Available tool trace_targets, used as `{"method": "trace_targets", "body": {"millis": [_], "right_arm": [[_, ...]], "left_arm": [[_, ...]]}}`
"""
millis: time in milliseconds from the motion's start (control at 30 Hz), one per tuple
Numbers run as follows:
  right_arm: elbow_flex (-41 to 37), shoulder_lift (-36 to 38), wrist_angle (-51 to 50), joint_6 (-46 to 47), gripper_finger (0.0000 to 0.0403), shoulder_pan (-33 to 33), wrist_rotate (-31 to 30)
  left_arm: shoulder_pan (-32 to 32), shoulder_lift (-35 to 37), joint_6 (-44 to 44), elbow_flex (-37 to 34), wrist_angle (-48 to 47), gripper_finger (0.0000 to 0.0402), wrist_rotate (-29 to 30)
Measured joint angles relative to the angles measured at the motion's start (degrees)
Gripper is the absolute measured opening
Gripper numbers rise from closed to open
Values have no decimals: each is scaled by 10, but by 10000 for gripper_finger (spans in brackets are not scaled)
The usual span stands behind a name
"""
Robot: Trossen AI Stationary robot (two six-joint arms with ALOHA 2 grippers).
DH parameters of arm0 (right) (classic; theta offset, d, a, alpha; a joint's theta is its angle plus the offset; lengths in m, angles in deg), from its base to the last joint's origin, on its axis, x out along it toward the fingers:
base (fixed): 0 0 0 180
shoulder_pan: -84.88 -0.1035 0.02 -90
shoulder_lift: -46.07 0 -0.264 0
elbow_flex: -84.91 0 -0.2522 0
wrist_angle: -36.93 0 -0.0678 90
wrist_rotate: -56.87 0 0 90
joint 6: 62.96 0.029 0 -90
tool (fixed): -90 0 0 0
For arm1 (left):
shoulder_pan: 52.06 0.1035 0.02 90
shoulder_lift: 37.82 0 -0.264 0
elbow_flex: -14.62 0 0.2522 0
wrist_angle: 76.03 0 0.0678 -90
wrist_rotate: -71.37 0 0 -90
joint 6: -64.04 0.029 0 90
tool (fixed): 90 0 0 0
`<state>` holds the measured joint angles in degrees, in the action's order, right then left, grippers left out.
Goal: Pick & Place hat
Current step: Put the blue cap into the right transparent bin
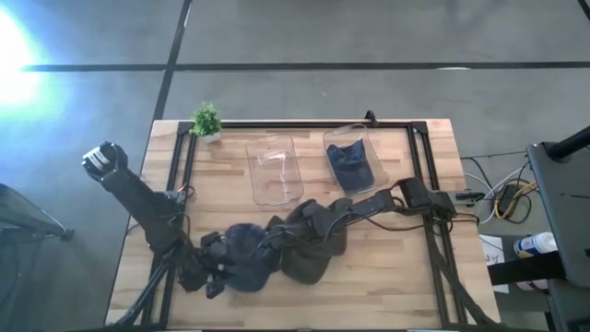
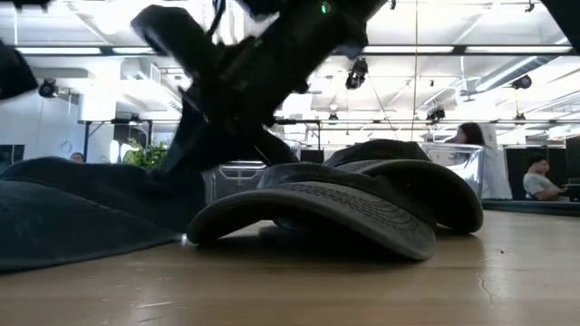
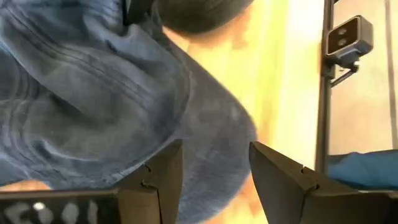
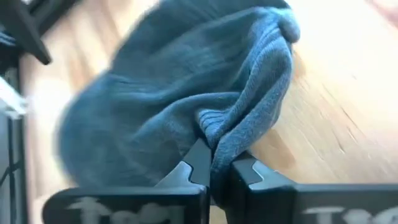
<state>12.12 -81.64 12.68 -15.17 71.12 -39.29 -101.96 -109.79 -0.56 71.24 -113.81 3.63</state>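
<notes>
A blue denim hat (image 1: 241, 251) lies near the table's near edge, with two overlapping dark grey caps just to its right. In the low view the caps sit in front and the blue hat (image 2: 72, 213) is at the left. My right gripper (image 1: 275, 238) reaches in over the caps and is shut on the blue hat (image 4: 174, 93). My left gripper (image 1: 214, 269) is open at the hat's left side, and its fingers (image 3: 214, 152) stand either side of the hat's edge (image 3: 211, 124). My right gripper (image 4: 214, 158) pinches a bunched fold of the blue hat's ribbed cloth (image 4: 239, 134) between its two fingers, several layers together. The fingers come slanting down from the table's right. The rest of the hat lies on the table. I cannot tell whether my left gripper touches the hat.
Two clear bins stand toward the far side: one empty (image 1: 275, 169), one holding a dark blue hat (image 1: 353, 159). A small potted plant (image 1: 206, 120) sits at the far left corner. Black frame rails (image 1: 180, 175) run along the table's sides. People are in the room beyond.
</notes>
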Motion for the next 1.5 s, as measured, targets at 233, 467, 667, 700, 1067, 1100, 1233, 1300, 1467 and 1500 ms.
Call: {"method": "trace_targets", "body": {"millis": [233,467,667,700,1067,1100,1233,1300,1467,1500], "right_arm": [[22,87,-47,-23,10,-21,-54],[23,212,-202,-6,9,-49,-194],[19,311,-362,58,9,-75,-361],[19,330,-398,80,9,-76,-384],[-36,430,-738,381,9,7,-470],[-48,434,-737,382,9,19,-477],[-95,451,-692,364,9,73,-497],[-118,461,-652,335,9,96,-510],[-176,456,-571,281,8,127,-536],[-188,453,-565,278,8,130,-533]], "left_arm": [[-30,1,-6,141,-141,176,41],[-48,3,-13,247,-252,176,170],[-32,2,9,263,-264,176,251],[-26,2,9,263,-266,176,252],[59,2,-2,248,-270,176,258],[67,2,-2,245,-270,176,257],[91,2,-2,231,-271,176,252],[99,1,0,226,-268,176,252],[117,1,9,208,-266,176,258],[120,1,9,204,-265,176,259]]}}
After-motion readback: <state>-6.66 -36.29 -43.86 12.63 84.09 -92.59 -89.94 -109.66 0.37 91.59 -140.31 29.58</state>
